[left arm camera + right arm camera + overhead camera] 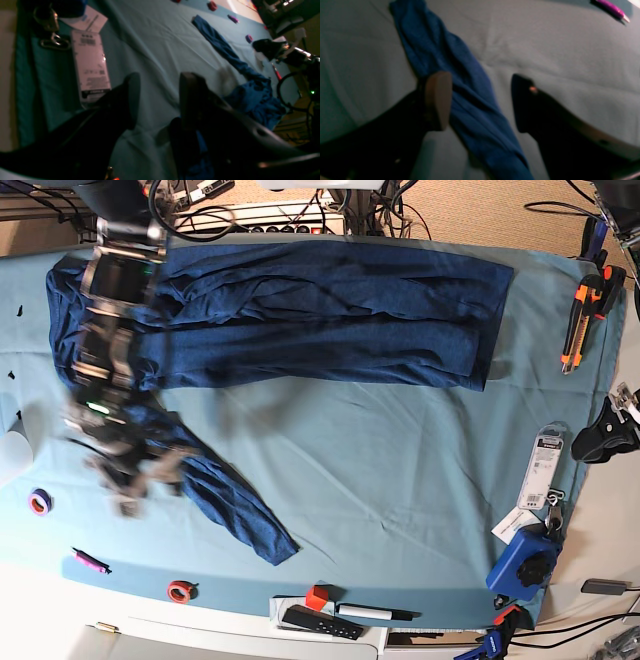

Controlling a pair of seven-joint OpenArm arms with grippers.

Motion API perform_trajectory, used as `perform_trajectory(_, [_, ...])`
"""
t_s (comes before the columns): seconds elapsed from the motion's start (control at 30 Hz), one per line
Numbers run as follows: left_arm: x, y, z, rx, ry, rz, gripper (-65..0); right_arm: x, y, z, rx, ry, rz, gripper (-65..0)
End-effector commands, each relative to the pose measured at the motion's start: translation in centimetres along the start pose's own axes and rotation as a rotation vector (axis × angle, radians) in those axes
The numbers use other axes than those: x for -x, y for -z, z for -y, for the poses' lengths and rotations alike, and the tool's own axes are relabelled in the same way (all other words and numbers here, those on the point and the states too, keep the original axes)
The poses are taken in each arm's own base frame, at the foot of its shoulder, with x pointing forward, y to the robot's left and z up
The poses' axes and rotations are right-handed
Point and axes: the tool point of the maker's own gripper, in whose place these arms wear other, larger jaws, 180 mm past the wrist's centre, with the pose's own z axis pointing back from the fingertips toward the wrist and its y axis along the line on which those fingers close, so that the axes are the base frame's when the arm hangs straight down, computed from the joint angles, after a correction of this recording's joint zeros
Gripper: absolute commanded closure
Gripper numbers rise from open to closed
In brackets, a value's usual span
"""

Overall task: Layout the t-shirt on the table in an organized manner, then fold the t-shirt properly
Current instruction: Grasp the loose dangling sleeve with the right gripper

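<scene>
Though its body is stretched along the far side, the dark navy heathered t-shirt (300, 310) is not yet flat: one twisted sleeve (235, 505) trails toward the near edge of the light teal cloth-covered worktop (400, 480), probably needing spreading. The right pincer (481, 100) hangs over that sleeve, jaws wide apart, gripping nothing, one finger (438, 100) just beside the fabric. The left pincer (157, 100) stands parted and empty above bare cloth.

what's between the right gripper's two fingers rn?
A bunched strip of the t-shirt crosses the gap of the right gripper, lying on the table; the jaws stand open, not pinching it. Shows in the right wrist view.
</scene>
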Motion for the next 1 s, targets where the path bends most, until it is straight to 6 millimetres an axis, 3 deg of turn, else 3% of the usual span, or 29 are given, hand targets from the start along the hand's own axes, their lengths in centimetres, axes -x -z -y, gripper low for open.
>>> perform_trajectory(0.0, [-2.4,-0.7,0.5,0.008,0.042,0.053,-26.9,-2.7,0.5,0.0,0.012,-0.015,0.063,-41.0])
perform_trajectory(0.1, [-2.4,-0.7,0.5,0.008,0.042,0.053,-26.9,-3.1,3.5,-2.1,-0.005,-0.025,0.047,-41.0])
perform_trajectory(0.23, [-2.3,-0.7,0.5,0.008,0.041,0.053,-26.9,-2.8,6.9,-3.0,-0.006,-0.010,-0.010,-41.0])
perform_trajectory(0.43, [-2.4,-0.7,0.5,0.008,0.042,0.054,-26.9,-1.3,9.8,-3.9,-0.047,0.047,-0.105,-40.9])
perform_trajectory(0.5, [-2.4,-0.7,0.5,0.009,0.041,0.057,-26.9,-0.5,10.1,-4.0,-0.051,0.054,-0.127,-39.5])
perform_trajectory(0.53, [-2.4,-0.7,0.5,0.009,0.041,0.057,-26.9,-0.2,10.1,-4.0,-0.052,0.054,-0.136,-33.7])
perform_trajectory(0.63, [-2.5,-0.6,0.5,0.011,0.040,0.062,-26.9,0.6,10.0,-4.1,-0.053,0.054,-0.154,-3.8])
perform_trajectory(0.67, [-2.4,-0.6,0.5,0.012,0.038,0.062,-26.9,0.7,10.0,-4.2,-0.054,0.055,-0.160,0.0])
perform_trajectory(0.83, [-2.3,-0.4,0.6,0.016,0.034,0.065,-26.9,0.3,9.3,-3.0,-0.020,0.009,-0.195,0.0])
perform_trajectory(0.97, [-2.0,-0.1,0.7,0.024,0.024,0.068,-26.9,-2.3,6.8,-0.5,0.045,-0.039,-0.169,0.0])
